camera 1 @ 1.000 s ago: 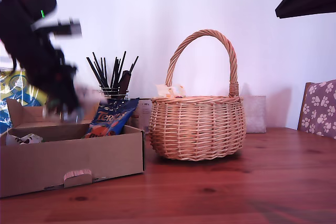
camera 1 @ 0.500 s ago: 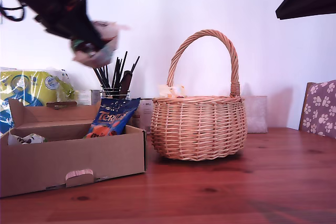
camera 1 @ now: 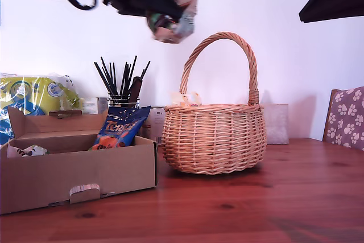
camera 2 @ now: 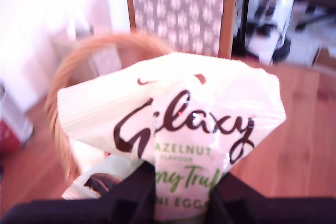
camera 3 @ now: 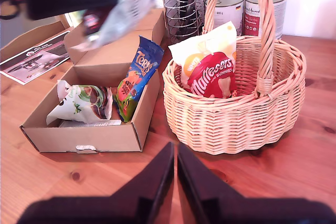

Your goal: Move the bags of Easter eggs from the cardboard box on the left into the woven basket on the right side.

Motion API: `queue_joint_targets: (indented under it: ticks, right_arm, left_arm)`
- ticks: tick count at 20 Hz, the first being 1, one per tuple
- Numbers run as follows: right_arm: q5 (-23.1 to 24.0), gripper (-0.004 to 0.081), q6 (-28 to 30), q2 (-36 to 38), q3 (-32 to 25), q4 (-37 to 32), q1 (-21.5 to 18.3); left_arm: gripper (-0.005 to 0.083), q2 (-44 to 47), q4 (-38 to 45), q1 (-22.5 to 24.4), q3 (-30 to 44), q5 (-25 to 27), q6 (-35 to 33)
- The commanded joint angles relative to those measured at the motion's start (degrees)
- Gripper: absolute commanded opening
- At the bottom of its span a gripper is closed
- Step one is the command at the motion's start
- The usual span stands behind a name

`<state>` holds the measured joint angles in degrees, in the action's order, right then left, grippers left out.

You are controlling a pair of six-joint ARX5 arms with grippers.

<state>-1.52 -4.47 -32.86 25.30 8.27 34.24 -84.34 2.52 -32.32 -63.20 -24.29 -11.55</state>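
Observation:
My first gripper [camera 1: 164, 8] is shut on a white-and-green Galaxy egg bag [camera 1: 174, 14] [camera 2: 173, 124], held high, just toward the exterior view's left of the woven basket's [camera 1: 213, 138] handle. That bag also shows blurred [camera 3: 118, 9] in the second wrist view. The basket [camera 3: 236, 119] holds a red-and-cream bag [camera 3: 207, 45]. The cardboard box [camera 1: 79, 169] [camera 3: 89, 137] holds a dark blue bag [camera 1: 120, 126] [camera 3: 137, 74] and a green-and-white bag [camera 3: 81, 103]. My second gripper [camera 3: 175, 182] hangs shut and empty above the table in front of box and basket.
A black wire holder of dark sticks [camera 1: 122, 86] and two tins [camera 3: 247, 6] stand behind the basket. A large yellow-green pack [camera 1: 31, 98] lies behind the box. A paw-print chair [camera 1: 346, 116] is at the exterior view's right. A leaflet [camera 3: 37, 56] lies beside the box.
My first arm has risen out of the box with the Galaxy bag and swung toward the exterior view's right, reaching the basket's handle. The box, the basket and the other bags have stayed put.

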Motion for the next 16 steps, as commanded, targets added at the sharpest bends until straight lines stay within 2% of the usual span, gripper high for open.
queue_joint_targets:
  ticks: [1, 6, 16]
  right_arm:
    - [-0.07, -0.0012, -0.04, 0.09, 0.0, 0.11, 0.2]
    - [-0.07, -0.0012, -0.04, 0.09, 0.0, 0.44, 0.2]
    - [-0.07, -0.0012, -0.02, 0.09, 0.0, 0.66, 0.2]
  left_arm:
    - [0.0043, -3.67, 5.49, -0.92, 0.13, 0.35, 1.31]
    - [0.0043, -12.98, 15.91, -2.32, -1.11, 4.22, 1.31]
    - [0.0043, -30.64, 14.71, -2.36, -17.09, 6.82, 2.08]
